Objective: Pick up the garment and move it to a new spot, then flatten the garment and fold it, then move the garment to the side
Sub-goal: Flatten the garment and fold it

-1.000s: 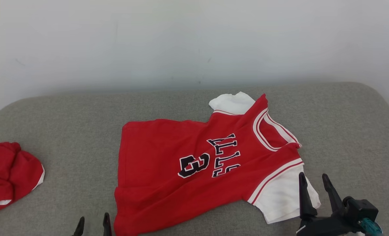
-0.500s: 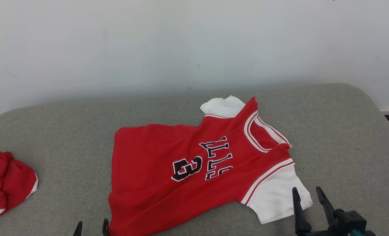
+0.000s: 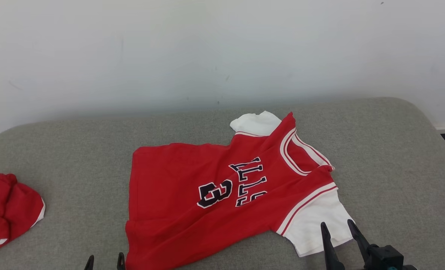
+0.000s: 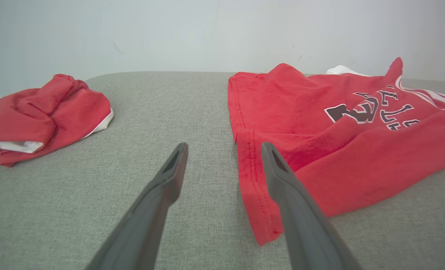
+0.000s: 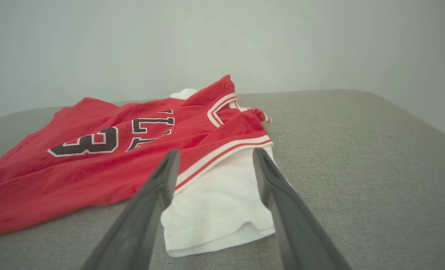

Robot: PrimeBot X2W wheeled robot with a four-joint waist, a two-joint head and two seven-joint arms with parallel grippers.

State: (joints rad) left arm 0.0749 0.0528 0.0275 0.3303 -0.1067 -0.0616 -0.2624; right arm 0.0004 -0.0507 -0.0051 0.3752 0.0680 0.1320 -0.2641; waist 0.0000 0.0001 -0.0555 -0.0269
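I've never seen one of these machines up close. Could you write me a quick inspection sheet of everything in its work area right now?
Surface: grey padded surface with rounded corners, bare apart from two garments.
Job's things: red jersey with white sleeves, lying spread out and unfolded, number 3 facing up, a few wrinkles, collar towards the robot's right.
Clutter: crumpled red cloth with white trim, at the robot's far left, apart from the jersey.
Grippers: left claw open and holding nothing, beside the jersey's bottom hem; right claw open and holding nothing, at the near white sleeve.
Cables: nothing seen.
Surroundings: plain pale wall behind the surface.
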